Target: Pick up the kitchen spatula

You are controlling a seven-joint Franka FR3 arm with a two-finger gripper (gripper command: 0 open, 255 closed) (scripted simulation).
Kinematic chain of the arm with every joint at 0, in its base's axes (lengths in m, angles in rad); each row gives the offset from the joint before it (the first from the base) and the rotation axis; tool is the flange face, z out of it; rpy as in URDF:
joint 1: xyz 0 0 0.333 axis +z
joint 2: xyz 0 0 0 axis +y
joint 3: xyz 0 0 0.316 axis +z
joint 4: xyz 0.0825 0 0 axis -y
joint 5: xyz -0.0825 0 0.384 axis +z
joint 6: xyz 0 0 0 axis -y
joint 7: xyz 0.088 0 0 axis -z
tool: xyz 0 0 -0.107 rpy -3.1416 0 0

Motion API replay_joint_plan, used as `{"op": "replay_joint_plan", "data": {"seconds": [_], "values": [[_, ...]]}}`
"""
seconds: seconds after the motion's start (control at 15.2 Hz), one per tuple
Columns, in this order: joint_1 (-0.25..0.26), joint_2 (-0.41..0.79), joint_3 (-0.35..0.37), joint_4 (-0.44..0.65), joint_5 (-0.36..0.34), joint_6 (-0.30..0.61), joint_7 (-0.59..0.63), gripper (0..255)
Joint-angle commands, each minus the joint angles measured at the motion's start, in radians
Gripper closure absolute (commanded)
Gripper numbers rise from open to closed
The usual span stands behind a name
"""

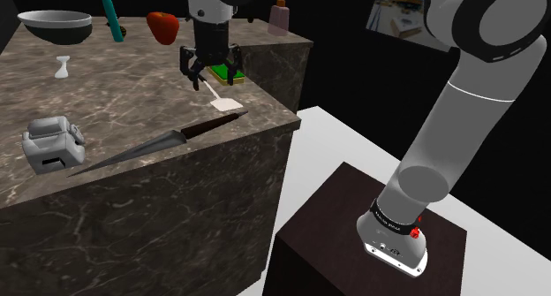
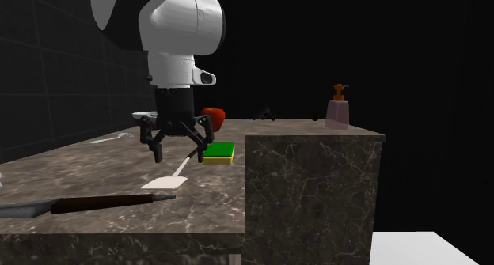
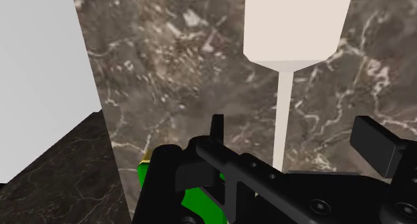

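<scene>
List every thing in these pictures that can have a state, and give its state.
spatula, lying flat on the counter, not gripped
end effector, open, fingers either side of the spatula's handle, not touching it
knife, lying flat on the counter
soap dispenser, upright on the far right part of the counter
bowl, upright
sponge, flat, green side up

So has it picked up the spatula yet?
Not yet. Done: the tool is lined up over the thin handle of the white spatula. In hand: the grab, with fingers open either side, not gripping. Left: squeeze shut and lift it off the counter.
</scene>
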Motion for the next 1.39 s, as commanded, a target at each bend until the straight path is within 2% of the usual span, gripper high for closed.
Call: {"op": "replay_joint_plan", "data": {"seconds": [0.0,0.13,0.2,0.79,1.32], "values": [[0.000,0.000,0.000,-0.027,-0.001,0.028,0.002,0],[0.000,0.000,0.000,-0.035,-0.001,0.036,0.002,0],[0.000,0.000,0.000,-0.032,-0.001,0.033,0.003,255],[0.000,0.000,0.000,-0.035,-0.001,0.036,0.002,255],[0.003,0.010,0.002,0.084,-0.004,-0.075,0.001,255]]}}
